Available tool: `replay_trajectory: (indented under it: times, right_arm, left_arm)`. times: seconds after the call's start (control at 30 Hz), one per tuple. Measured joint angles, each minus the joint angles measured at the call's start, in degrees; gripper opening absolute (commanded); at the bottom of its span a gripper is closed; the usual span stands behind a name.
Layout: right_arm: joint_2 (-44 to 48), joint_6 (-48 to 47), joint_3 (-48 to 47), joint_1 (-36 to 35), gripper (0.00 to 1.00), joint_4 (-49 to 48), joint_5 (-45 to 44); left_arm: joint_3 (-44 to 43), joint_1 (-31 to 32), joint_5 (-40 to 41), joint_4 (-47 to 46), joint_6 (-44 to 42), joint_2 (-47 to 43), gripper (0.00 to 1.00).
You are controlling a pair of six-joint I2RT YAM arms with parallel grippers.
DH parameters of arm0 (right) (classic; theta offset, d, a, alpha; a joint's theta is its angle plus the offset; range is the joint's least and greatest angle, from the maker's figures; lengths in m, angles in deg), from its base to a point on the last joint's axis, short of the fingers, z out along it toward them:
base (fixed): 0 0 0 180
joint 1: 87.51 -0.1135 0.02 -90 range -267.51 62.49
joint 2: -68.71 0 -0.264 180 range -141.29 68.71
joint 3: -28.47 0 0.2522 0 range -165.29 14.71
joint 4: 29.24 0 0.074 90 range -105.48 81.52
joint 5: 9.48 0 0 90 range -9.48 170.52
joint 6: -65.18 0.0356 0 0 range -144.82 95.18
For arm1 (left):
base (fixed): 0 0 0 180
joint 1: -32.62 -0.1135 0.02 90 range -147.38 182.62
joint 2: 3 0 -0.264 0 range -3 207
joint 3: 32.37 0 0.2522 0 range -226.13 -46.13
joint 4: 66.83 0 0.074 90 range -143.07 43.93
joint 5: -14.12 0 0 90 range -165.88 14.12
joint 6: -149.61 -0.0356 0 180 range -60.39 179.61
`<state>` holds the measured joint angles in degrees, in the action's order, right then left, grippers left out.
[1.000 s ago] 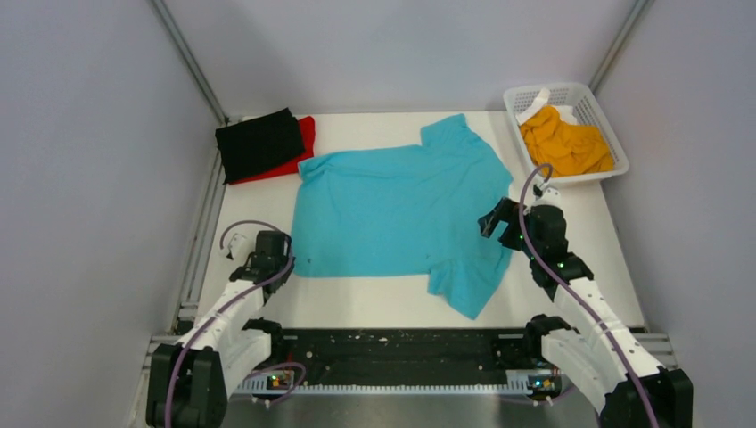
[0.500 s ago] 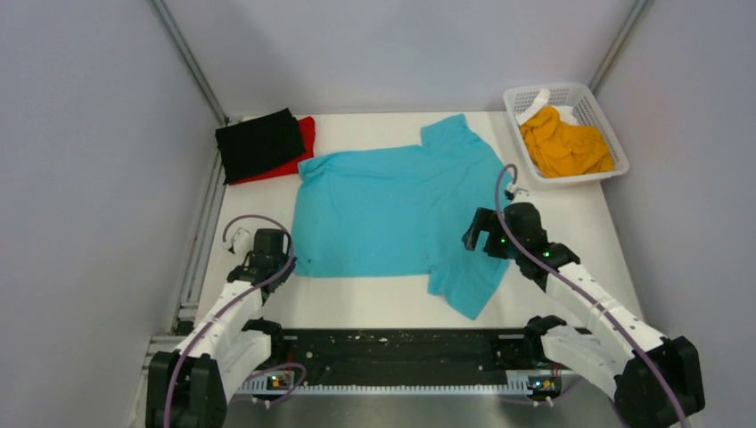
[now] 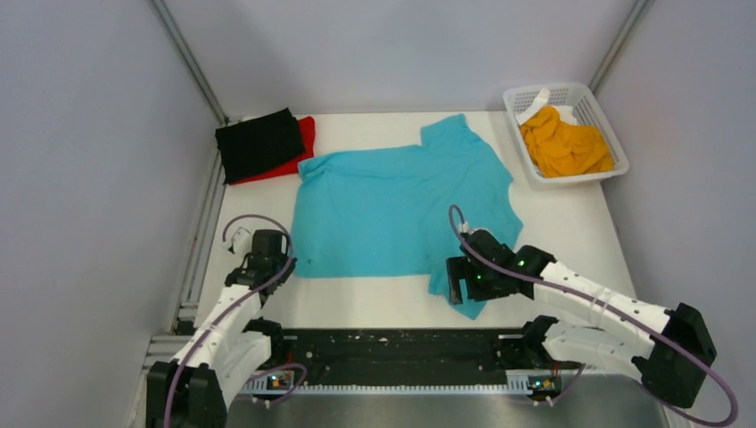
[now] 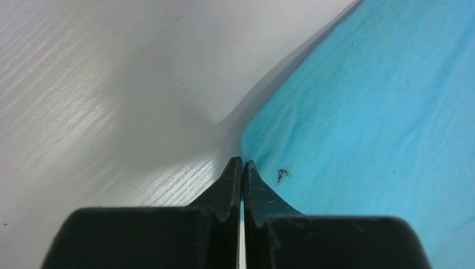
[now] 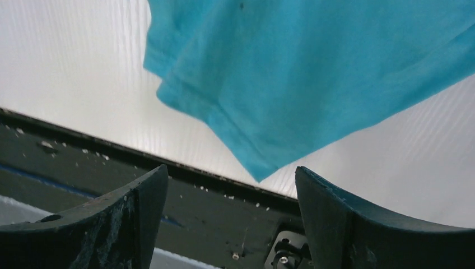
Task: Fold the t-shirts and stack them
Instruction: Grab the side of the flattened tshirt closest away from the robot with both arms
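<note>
With the turquoise t-shirt (image 3: pixel 392 209) spread flat mid-table, the left gripper (image 4: pixel 242 163) pressed together at its 7 o'clock hem corner and the right gripper (image 5: pixel 229 171) gaping above the 5 o'clock sleeve, a shallow bite there could slip and skew the fold.

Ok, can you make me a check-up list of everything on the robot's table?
Surface: white table; white specks on the black rail at its near edge.
Job's things: turquoise t-shirt spread flat, middle; black t-shirt folded on the red t-shirt, far left; orange-yellow t-shirt crumpled in the basket.
Clutter: white basket, far right, with a white scrap inside.
Hands: left hand shut at the turquoise shirt's near-left corner; right hand open over its near sleeve.
Cables: a purple cable loops off each arm.
Surroundings: grey walls; metal frame rails; a toothed metal strip at the near edge.
</note>
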<state>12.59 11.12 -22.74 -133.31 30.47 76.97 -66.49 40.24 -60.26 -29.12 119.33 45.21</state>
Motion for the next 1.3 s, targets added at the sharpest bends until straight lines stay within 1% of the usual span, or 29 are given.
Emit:
replay_trajectory:
  times: [0.1, 0.2, 0.23, 0.4, 0.53, 0.57, 0.63, 0.7, 0.8, 0.83, 0.93, 1.03, 1.17, 1.3]
  right_arm:
    - [-0.8, 1.3, 1.6, -3.8, 0.78, 1.6, 1.2]
    - [-3.6, 2.5, 2.3, -5.7, 0.66, 1.7, 0.3]
    - [-5.0, 3.0, 2.3, -5.8, 0.63, 1.3, -0.4]
    - [-10.6, 5.1, 2.6, -5.8, 0.56, -1.5, -4.1]
    - [-14.1, 6.8, 3.6, -5.8, 0.53, -4.3, -5.5]
    - [-14.5, 7.3, 3.4, -5.9, 0.50, -4.5, -5.7]
    - [-14.8, 8.1, 3.4, -5.9, 0.39, -4.2, -6.2]
    - [-14.9, 8.6, 3.5, -5.9, 0.24, -3.8, -6.9]
    - [-14.3, 9.8, 4.1, -5.9, 0.04, -3.6, -7.3]
    - [-13.7, 10.3, 4.4, -5.9, 0.00, -3.6, -7.3]
    - [-11.3, 11.7, 5.6, -5.9, 0.00, -3.5, -7.0]
    - [-8.0, 13.2, 7.3, -5.9, 0.00, -2.5, -4.8]
    - [-3.1, 15.1, 9.8, -7.3, 0.00, 1.5, -0.9]
    - [-0.1, 16.4, 11.3, -7.8, 0.00, 4.9, 0.9]
  left_arm:
    - [0.0, 0.0, -0.7, 0.0, -0.1, 0.6, 0.00]
    - [0.0, 0.0, -1.2, -0.1, -0.1, 1.1, 0.00]
    - [0.0, 0.0, -1.3, -0.1, -0.1, 1.2, 0.00]
    - [0.0, 0.0, -1.3, -0.2, -0.1, 1.2, 0.00]
    - [0.0, 0.0, -1.3, -0.2, -0.1, 1.2, 0.00]
    - [0.0, 0.0, -1.3, -0.2, -0.1, 1.2, 0.00]
    - [0.0, 0.0, -1.3, -0.2, 0.0, 1.2, 0.00]
    - [0.0, 0.0, -1.3, -0.2, 0.0, 1.2, 0.00]
    - [0.0, 0.0, -1.3, 0.2, 0.3, 1.2, 0.00]
    - [0.0, 0.0, -1.2, 0.6, 0.5, 1.2, 0.00]
    - [0.1, 0.0, -1.2, 2.3, 1.4, 0.5, 0.00]
    - [0.2, 0.0, -1.0, 5.0, 2.2, -1.4, 0.00]
    - [1.0, 0.0, -1.0, 8.9, 2.9, -4.7, 0.00]
    - [2.0, 0.0, -1.6, 12.3, 3.1, -8.7, 0.00]
